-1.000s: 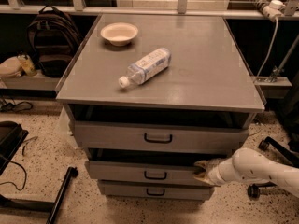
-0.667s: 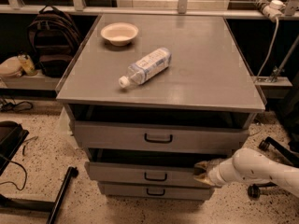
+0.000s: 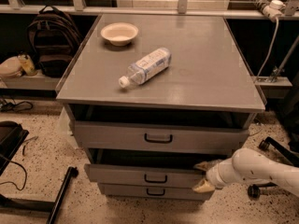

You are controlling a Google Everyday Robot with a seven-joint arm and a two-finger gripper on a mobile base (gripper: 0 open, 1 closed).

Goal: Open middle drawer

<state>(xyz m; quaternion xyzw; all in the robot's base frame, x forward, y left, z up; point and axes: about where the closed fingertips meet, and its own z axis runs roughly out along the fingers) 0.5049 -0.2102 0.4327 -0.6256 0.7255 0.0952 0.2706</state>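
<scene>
The middle drawer (image 3: 126,174) is the second of three grey fronts, with a small black loop handle (image 3: 155,178). It stands pulled out a little, with a dark gap above its front. My gripper (image 3: 204,176) is at the right end of that front, on a white arm (image 3: 254,169) coming in from the right. Its fingers are apart. One fingertip (image 3: 204,165) is above the front's top edge and the other is at its bottom edge. The top drawer (image 3: 117,135) and the bottom drawer (image 3: 121,190) are pushed in.
On the cabinet top (image 3: 210,78) lie a clear plastic bottle (image 3: 145,67) on its side and a pale bowl (image 3: 119,33). A backpack (image 3: 52,41) sits at the left. A black stand leg (image 3: 60,195) lies on the speckled floor at the front left. A caster (image 3: 254,190) is at the right.
The gripper has opened wide. The gripper stays at the right end of the middle drawer's front, and the drawer is out slightly farther.
</scene>
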